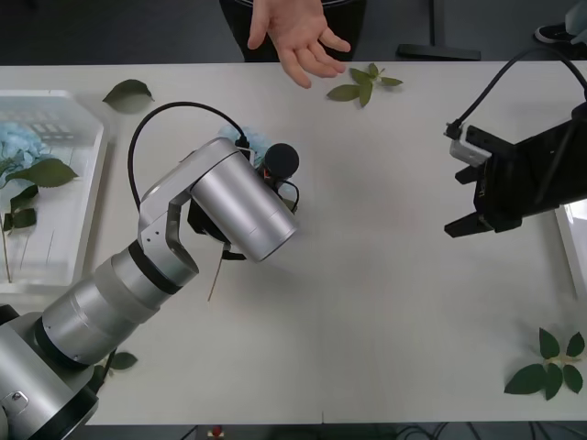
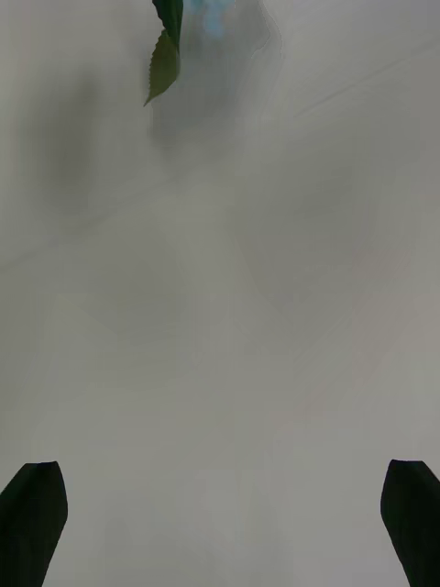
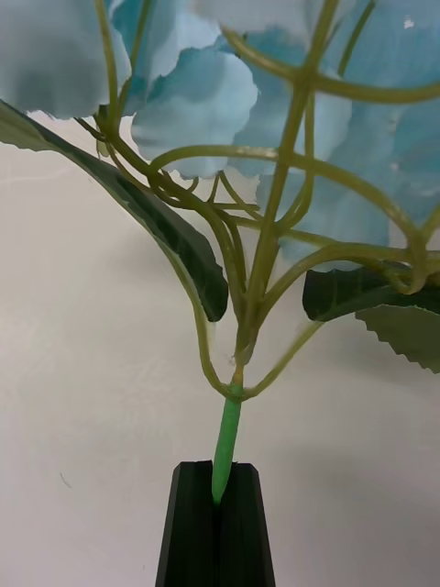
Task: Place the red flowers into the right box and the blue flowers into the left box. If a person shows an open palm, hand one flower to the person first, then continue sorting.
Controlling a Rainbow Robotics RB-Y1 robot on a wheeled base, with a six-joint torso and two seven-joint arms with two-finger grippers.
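left gripper (image 3: 217, 514) pinches a blue flower (image 3: 275, 119) by its thin stem — right gripper (image 2: 220, 518) wide apart.

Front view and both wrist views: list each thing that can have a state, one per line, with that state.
Left end effector: shut on the blue flower's stem, mid-table.
Blue flower: held by its stem.
Right end effector: open, empty, above the table's right side.
Person's hand: open palm at the far edge.
Left box: holds a blue flower.
Right box: contents out of sight.
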